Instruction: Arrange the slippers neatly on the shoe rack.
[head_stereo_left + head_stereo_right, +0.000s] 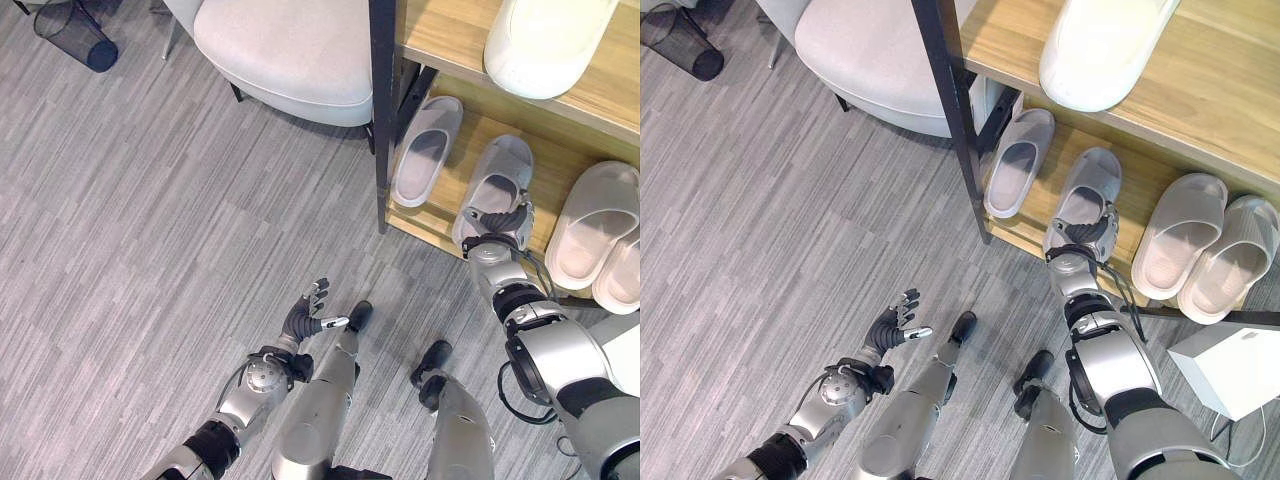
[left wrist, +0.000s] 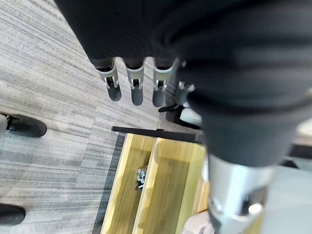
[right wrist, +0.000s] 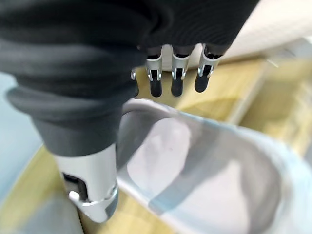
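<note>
- Four pale slippers are sitting on the lower shelf of the wooden shoe rack, and one more is lying on the shelf above; going from the left:
- The black mesh bin is standing on the grey carpet at the far left corner.
- The left hand is hovering over the carpet, well apart from the rack, with its fingers straight and spread, gripping nothing.
- The white padded seat is standing just beside the rack's dark post.
- The first slipper is lying at the left end of the lower shelf, tilted a little.
- The second slipper is lying near it, and the right hand is resting on its heel end; in the right wrist view the fingers are stretching out straight beside the slipper's edge, not curling round it.
- The upper-shelf slipper is lying sole up.
- The pair of slippers is lying side by side at the right end, touching each other.
- The white box is standing on the floor at the far right.
</note>
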Robot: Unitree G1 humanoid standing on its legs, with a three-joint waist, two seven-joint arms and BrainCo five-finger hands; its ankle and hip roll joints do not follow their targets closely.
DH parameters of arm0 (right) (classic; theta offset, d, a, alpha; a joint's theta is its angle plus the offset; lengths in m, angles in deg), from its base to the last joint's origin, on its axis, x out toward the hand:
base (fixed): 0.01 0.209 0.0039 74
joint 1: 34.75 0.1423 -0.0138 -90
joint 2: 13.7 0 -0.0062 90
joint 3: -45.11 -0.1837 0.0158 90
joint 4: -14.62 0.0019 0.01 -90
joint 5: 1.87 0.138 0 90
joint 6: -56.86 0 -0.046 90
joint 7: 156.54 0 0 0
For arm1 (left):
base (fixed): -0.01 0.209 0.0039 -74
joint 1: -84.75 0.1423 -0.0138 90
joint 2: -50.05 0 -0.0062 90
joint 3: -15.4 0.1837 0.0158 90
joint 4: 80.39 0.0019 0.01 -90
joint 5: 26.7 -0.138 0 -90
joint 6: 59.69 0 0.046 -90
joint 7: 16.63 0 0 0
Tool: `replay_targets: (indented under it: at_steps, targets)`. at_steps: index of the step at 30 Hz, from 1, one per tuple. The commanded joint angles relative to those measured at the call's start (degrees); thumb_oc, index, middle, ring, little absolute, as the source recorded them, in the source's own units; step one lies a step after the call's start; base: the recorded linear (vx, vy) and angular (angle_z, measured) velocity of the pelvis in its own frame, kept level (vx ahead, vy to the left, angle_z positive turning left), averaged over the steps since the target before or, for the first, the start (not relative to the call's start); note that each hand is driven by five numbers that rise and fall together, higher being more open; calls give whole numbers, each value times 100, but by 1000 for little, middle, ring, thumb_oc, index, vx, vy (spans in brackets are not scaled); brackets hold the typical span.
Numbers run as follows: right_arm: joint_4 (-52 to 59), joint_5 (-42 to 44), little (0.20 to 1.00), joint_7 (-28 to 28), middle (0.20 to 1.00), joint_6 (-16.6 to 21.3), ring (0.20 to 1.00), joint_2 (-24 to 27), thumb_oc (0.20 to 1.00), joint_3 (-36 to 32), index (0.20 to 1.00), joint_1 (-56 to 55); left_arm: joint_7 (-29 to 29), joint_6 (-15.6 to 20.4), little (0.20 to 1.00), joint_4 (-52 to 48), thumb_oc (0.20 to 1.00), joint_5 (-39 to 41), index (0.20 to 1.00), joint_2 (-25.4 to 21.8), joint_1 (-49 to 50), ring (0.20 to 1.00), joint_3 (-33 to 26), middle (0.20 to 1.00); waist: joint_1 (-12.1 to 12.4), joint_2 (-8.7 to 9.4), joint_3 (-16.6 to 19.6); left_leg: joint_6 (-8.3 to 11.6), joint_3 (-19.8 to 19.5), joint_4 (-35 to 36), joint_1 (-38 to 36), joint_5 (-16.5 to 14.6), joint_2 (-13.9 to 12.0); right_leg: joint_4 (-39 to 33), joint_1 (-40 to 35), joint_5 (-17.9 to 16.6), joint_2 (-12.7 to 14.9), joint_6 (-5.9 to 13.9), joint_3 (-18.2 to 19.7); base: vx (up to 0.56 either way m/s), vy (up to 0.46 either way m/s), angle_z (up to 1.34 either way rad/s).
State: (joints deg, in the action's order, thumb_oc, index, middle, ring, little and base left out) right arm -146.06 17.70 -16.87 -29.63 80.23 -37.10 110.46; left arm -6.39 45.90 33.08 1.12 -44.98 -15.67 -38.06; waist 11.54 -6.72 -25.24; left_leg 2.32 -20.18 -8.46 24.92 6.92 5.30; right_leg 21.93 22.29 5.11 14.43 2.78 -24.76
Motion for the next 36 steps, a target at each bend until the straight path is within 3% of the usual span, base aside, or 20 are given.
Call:
replay_targets:
  at_steps: [1,4,8,23,29,30,31,32,33,34,35,36]
  targets:
    - [-33,1478,1000,558,1000,560,1000,247,1000,-237,1000,40,-116,127,1000,-74,1000,-327,1000,-83,-206,1000,112,1000,172,23,-251,-322,-91,-225,-360,-1320,217,-481,-865,1009,-185,15,90,0,0,0]
    - [-89,2492,1000,1090,1000,716,1000,381,1000,-469,1000,147,-299,64,1000,-84,1000,-404,1000,-199,-107,1000,22,1000,329,-30,-271,-303,-96,-213,-296,-1304,225,-462,-803,1024,-171,28,55,11,-23,3]
    - [23,3393,1000,1372,1000,956,1000,508,1000,-660,1000,357,-353,66,1000,-49,1000,-396,1000,-222,-52,1000,-45,1000,453,-104,-310,-290,-109,-195,-238,-1278,223,-416,-716,1049,-155,32,26,23,-26,3]
    - [96,4903,1000,2109,1000,1144,1000,507,1000,-567,1000,1168,-544,-5,1000,-142,1000,-515,1000,-310,-260,1000,151,1000,689,-94,-343,-255,-162,-143,-266,-1307,199,-472,-760,1113,-190,69,-8,16,-8,0]
    - [128,4391,1000,2173,1000,969,1000,506,1000,-228,1000,1211,-566,8,1000,-104,1000,-538,1000,-348,-259,1000,127,1000,744,-59,-305,-260,-214,-143,-287,-1302,236,-525,-859,1085,-174,80,-96,15,8,8]
    - [118,3700,1000,2061,1000,851,1000,583,1000,27,1000,1195,-535,10,1000,-62,1000,-539,1000,-342,-228,1000,90,1000,729,-23,-280,-260,-206,-124,-328,-1299,231,-569,-918,1064,-185,80,-119,14,26,7]
    - [122,3696,1000,2055,1000,850,1000,582,1000,27,1000,1194,-535,11,1000,-62,1000,-540,1000,-340,-228,1000,88,1000,726,-25,-281,-260,-208,-123,-331,-1298,230,-572,-922,1062,-186,80,-121,18,25,4]
    - [79,2930,1000,1814,1000,774,1000,636,1000,276,1000,1149,-469,11,1000,-15,1000,-485,1000,-323,-218,1000,58,1000,692,57,-255,-261,-199,-107,-378,-1300,216,-638,-1000,1026,-210,78,-124,0,0,0]
    - [93,2898,1000,1786,1000,767,1000,625,1000,276,1000,1148,-466,12,1000,-14,1000,-486,1000,-317,-214,1000,54,1000,685,52,-259,-261,-200,-102,-387,-1299,214,-651,-1012,1021,-214,78,-126,0,0,0]
    - [265,2157,1000,1528,1000,684,1000,550,1000,478,1000,1035,-350,1,1000,34,1000,-482,1000,-301,-190,1000,18,1000,605,150,-219,-265,-171,-82,-450,-1306,187,-766,-1104,969,-261,76,-103,0,0,0]
    - [755,853,1000,925,1000,542,1000,322,1000,655,1000,622,-121,-63,1000,64,1000,-581,1000,-231,-124,1000,-73,1000,394,330,-96,-286,-81,-23,-613,-1334,119,-1005,-1275,837,-349,79,-17,0,0,0]
    - [776,835,1000,908,1000,533,1000,310,1000,650,1000,605,-117,-64,1000,63,1000,-585,1000,-233,-115,1000,-73,1000,396,332,-94,-286,-77,-17,-623,-1333,115,-1020,-1288,830,-354,79,-14,-19,20,-9]
